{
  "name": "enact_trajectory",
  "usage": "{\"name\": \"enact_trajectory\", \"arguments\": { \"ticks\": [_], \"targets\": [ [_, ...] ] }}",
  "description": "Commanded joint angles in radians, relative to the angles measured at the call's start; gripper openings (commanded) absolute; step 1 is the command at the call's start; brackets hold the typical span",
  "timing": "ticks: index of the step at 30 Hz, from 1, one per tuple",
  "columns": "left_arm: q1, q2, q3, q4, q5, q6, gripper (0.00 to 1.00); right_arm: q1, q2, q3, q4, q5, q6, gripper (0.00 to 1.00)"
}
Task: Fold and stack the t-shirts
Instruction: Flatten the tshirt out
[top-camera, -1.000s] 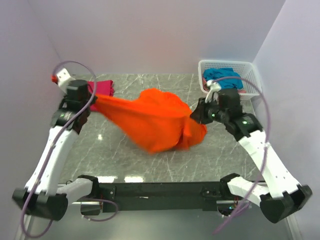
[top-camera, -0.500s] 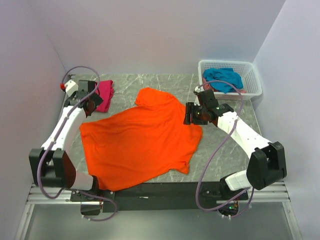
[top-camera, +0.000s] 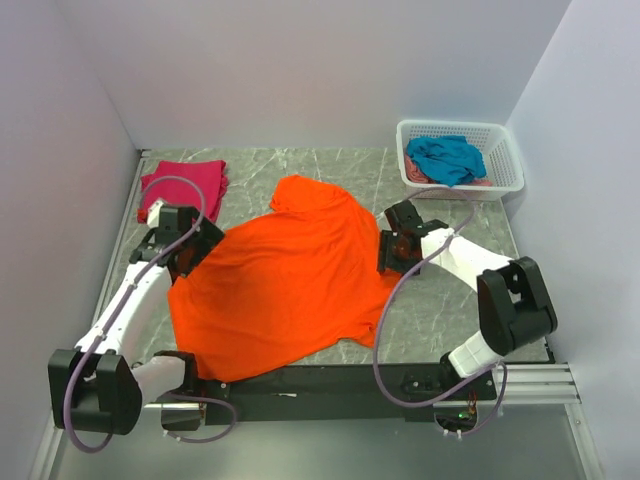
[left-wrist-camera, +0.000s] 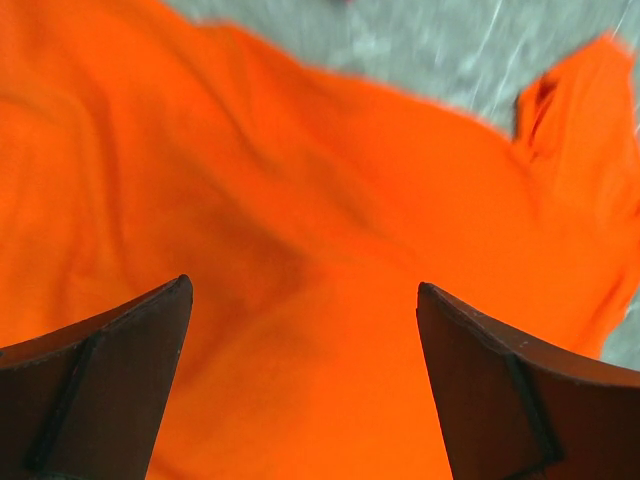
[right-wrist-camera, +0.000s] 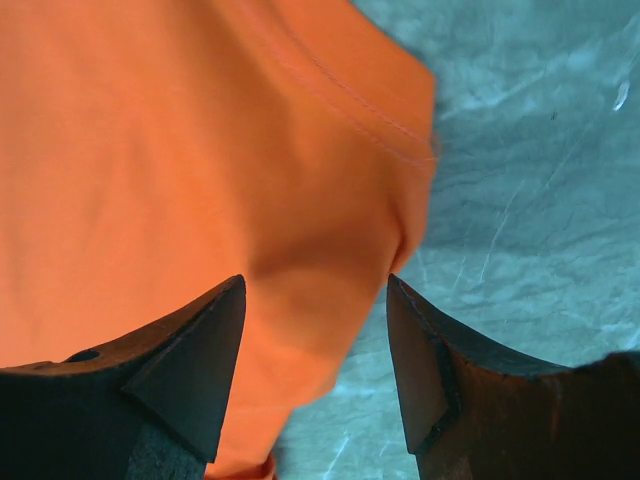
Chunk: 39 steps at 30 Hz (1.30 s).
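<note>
The orange t-shirt (top-camera: 290, 285) lies spread on the marble table (top-camera: 450, 300), one sleeve toward the back (top-camera: 305, 192). My left gripper (top-camera: 198, 250) hovers over its left edge, jaws wide open; in the left wrist view only orange cloth (left-wrist-camera: 300, 200) shows between its fingertips (left-wrist-camera: 303, 290). My right gripper (top-camera: 392, 252) stands at the shirt's right edge, open, with the hem (right-wrist-camera: 400, 130) and the cloth's edge lying below its gap (right-wrist-camera: 315, 285). A folded magenta t-shirt (top-camera: 185, 185) rests at the back left. A teal t-shirt (top-camera: 445, 158) lies bunched in the basket.
The white lattice basket (top-camera: 505, 140) stands at the back right corner. Walls close in on the left, the back and the right. Bare marble shows to the right of the orange shirt (right-wrist-camera: 540, 150). The black base rail (top-camera: 320, 380) runs along the near edge.
The orange shirt, stretched in the air between both grippers a second ago, now lies flat. Both grippers have opened and let go of it. Both arms have drawn nearer.
</note>
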Motion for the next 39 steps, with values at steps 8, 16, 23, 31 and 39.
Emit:
{"name": "enact_trajectory", "arguments": {
  "ticks": [8, 16, 23, 31, 39],
  "targets": [
    [-0.188, 0.162, -0.063, 0.109, 0.036, -0.023, 0.99, -0.064, 0.038, -0.087, 0.070, 0.071, 0.070, 0.26],
    [-0.313, 0.359, 0.018, 0.168, 0.034, 0.013, 0.99, -0.280, -0.082, -0.184, 0.077, 0.056, 0.057, 0.00],
    [-0.383, 0.605, 0.205, 0.172, 0.028, 0.052, 1.00, -0.424, -0.186, -0.132, -0.009, 0.128, 0.035, 0.00],
    [-0.385, 0.785, 0.395, 0.203, 0.076, 0.129, 0.99, -0.448, -0.194, -0.049, -0.081, 0.147, 0.038, 0.00],
    [-0.383, 0.985, 0.725, 0.100, 0.022, 0.215, 0.99, -0.295, -0.111, 0.154, -0.163, 0.192, 0.081, 0.01]
  ]
}}
